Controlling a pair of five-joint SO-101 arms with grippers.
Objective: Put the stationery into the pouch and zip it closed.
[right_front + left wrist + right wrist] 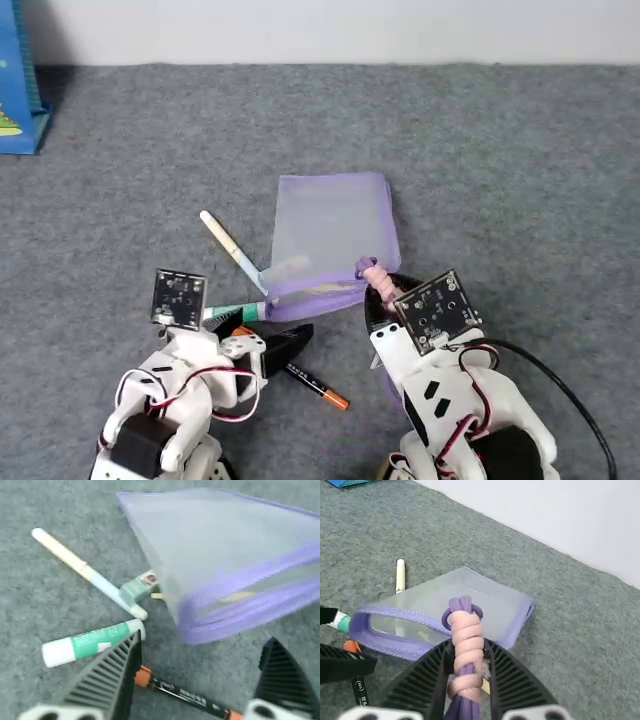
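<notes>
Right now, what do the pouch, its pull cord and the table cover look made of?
Pouch: likely soft translucent plastic, matte, with woven purple fabric edging; things beneath show faintly through it.
Pull cord: pink strand wound around purple, probably yarn or similar textile; soft, rounded coils.
Table cover: grey felt or low-pile carpet; fuzzy, no shine.

No print sharp enough to read out. Rows of white lettering on green band of glue stick, blurred. White lettering along barrel of black marker, strokes visible but not decipherable. A few white characters on same barrel in right wrist view, too small to make out. Small green packet just beside corner of pouch, tiny picture label on its end face, no words discernible. Blue box at far table edge, coloured graphic on its face, lettering unresolvable.
</notes>
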